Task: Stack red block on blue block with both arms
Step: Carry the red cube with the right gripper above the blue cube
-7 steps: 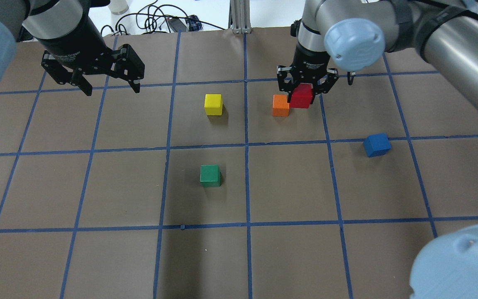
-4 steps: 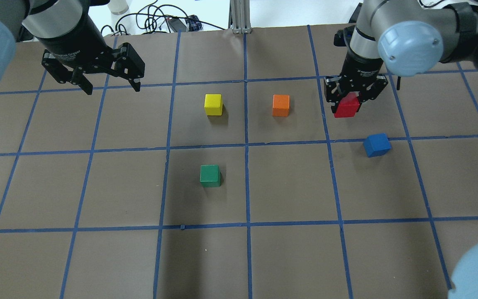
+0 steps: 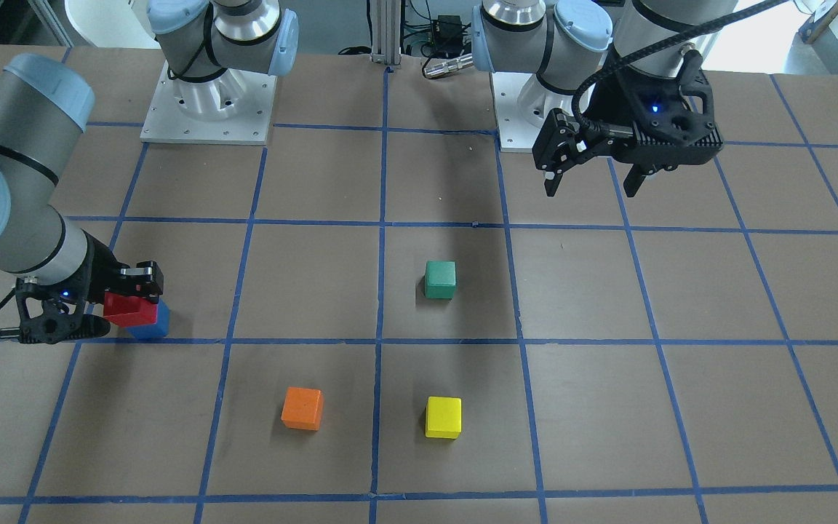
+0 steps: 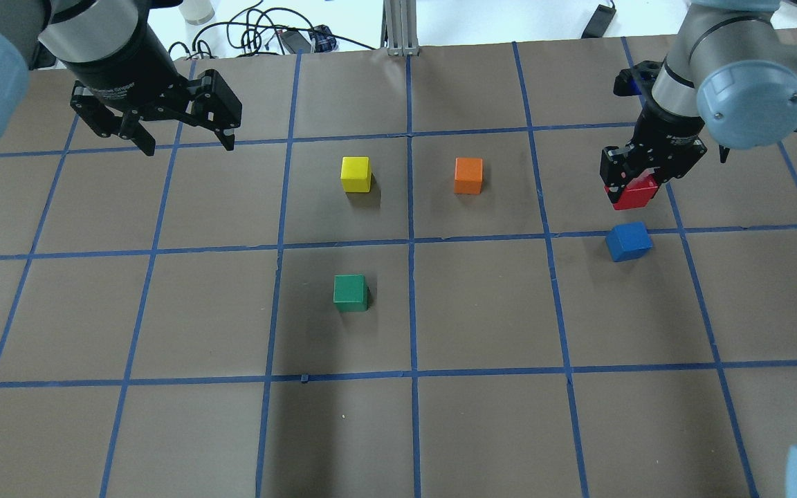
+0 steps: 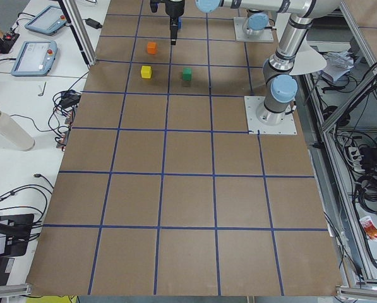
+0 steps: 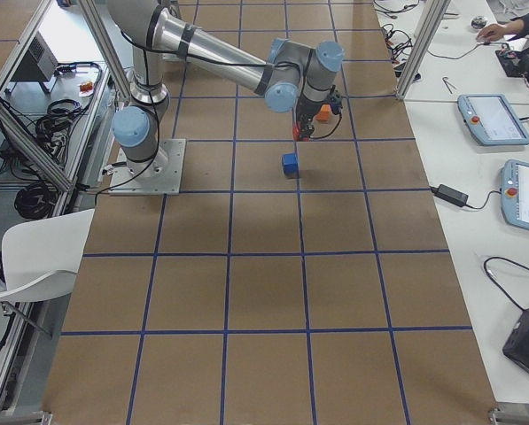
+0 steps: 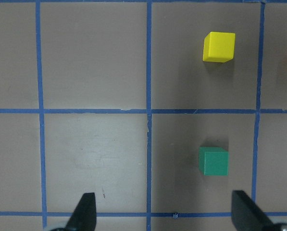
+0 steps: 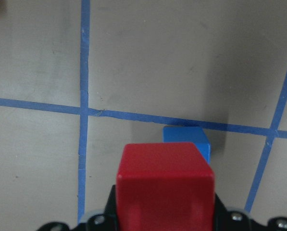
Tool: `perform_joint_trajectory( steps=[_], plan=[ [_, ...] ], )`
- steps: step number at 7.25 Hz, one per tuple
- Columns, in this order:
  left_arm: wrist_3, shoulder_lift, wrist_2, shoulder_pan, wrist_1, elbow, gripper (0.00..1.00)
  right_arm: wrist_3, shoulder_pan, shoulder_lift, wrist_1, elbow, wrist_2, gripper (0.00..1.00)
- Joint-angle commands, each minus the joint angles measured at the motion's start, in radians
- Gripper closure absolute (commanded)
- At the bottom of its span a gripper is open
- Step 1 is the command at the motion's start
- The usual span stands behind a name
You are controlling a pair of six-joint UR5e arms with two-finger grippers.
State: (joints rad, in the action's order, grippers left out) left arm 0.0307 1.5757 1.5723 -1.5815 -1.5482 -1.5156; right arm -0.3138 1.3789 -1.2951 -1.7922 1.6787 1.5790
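- The right gripper (image 4: 637, 185) is closed around the red block (image 4: 632, 195), with one black finger pressed against each of two opposite faces.
- The red block is held off the table, and the lower part of the cube sticks out below the fingertips.
- In the right wrist view the red block fills the bottom centre of the frame. The blue block (image 8: 187, 140) shows just past its top edge and slightly to one side.
- The blue block rests on the table below the right gripper, near a blue tape line. In the side view from the robot's right, there is a clear gap between the two blocks.
- The blue block sits slightly turned against the tape grid.
- The left gripper (image 4: 187, 142) hangs above the table with its jaws spread wide and nothing between them.
- In the left wrist view, the two dark fingers (image 7: 85, 214) show at the bottom corners, far apart.
- A green cube (image 4: 350, 292) lies on the table ahead of the left gripper, close to one finger's side. A yellow cube (image 4: 356, 173) lies farther out along the same line.
- An orange cube (image 4: 468, 176) sits between the two grippers, nearer the right one, and stands apart from the yellow cube.
- The table (image 4: 163, 311) is covered in brown paper, which blue tape divides into large squares.
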Motion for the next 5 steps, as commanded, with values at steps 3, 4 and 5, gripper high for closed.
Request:
perform_joint_trajectory(
  steps=[3,4,5],
  plan=[
    [0.000,0.001,0.000,0.000,0.007,0.000,0.00,-0.088,-0.047,-0.024,-0.174,0.111,0.004,1.00],
    [0.000,0.001,0.002,0.000,0.007,-0.003,0.00,-0.123,-0.066,-0.036,-0.211,0.151,-0.001,1.00],
    [0.000,-0.008,0.005,0.000,0.007,-0.009,0.00,-0.125,-0.066,-0.038,-0.260,0.168,0.002,1.00]
  ],
)
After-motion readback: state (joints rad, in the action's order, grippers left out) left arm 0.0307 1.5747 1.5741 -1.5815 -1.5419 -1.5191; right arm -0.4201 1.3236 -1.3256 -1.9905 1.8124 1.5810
